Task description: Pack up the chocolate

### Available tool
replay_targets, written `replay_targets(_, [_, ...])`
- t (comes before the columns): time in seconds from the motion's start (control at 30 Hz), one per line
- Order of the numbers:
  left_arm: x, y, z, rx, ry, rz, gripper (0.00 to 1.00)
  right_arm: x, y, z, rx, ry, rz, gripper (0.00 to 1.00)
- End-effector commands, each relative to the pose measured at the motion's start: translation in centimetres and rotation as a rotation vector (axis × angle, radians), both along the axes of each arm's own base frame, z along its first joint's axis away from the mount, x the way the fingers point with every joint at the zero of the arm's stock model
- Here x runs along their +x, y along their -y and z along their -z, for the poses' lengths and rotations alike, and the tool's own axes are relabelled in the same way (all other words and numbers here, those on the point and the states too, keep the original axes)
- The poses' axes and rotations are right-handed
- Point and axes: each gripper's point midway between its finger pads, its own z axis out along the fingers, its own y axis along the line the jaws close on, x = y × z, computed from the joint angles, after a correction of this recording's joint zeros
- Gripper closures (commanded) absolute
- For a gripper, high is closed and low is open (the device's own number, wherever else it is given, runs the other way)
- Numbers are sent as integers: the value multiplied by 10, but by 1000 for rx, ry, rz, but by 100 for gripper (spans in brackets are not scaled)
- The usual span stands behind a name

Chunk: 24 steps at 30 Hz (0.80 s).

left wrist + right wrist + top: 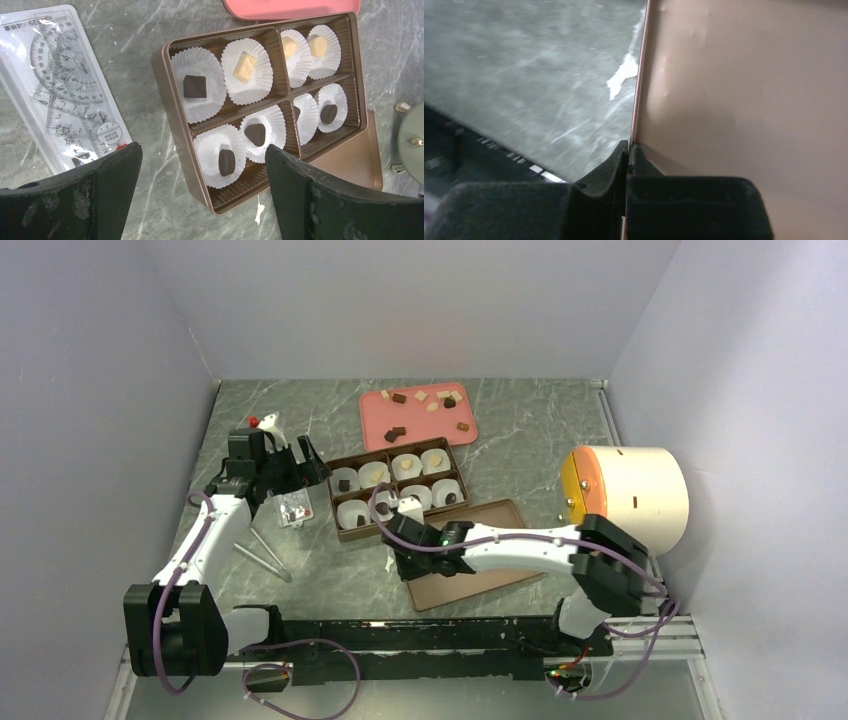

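Observation:
A brown box (pixel 335 508) holds white paper cups, most with a chocolate in them: a dark square (pixel 194 86), a cream piece (pixel 244 67), a round dark one (pixel 226 162). More chocolate (pixel 399 398) lies loose on the pink tray (pixel 372 425) behind it. The box's flat brown lid (pixel 480 565) lies in front of the box on the table. My right gripper (pixel 400 562) is shut on the lid's left edge, and in the right wrist view the jaws (pixel 629 147) pinch the thin rim of the lid (pixel 749 90). My left gripper (pixel 303 468) hangs open just left of the box (pixel 172 125), holding nothing.
A clear pouch of rulers and protractors (pixel 60 95) lies left of the box. Two thin metal rods (pixel 262 555) lie nearer the left arm. A white drum with an orange face (pixel 630 495) stands at the right wall. Grey walls close the table on three sides.

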Motion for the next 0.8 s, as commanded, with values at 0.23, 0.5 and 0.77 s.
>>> replay_targets(0.23, [6, 2, -29, -9, 95, 14, 8, -30, -34, -212, 563, 19, -144, 100])
replay_targets(0.5, [8, 31, -56, -220, 132, 54, 11, -46, -28, -311, 890, 86, -207, 100])
replay_targets(0.77, [2, 49, -75, -361, 144, 95, 16, -44, -21, -370, 1067, 174, -235, 100])
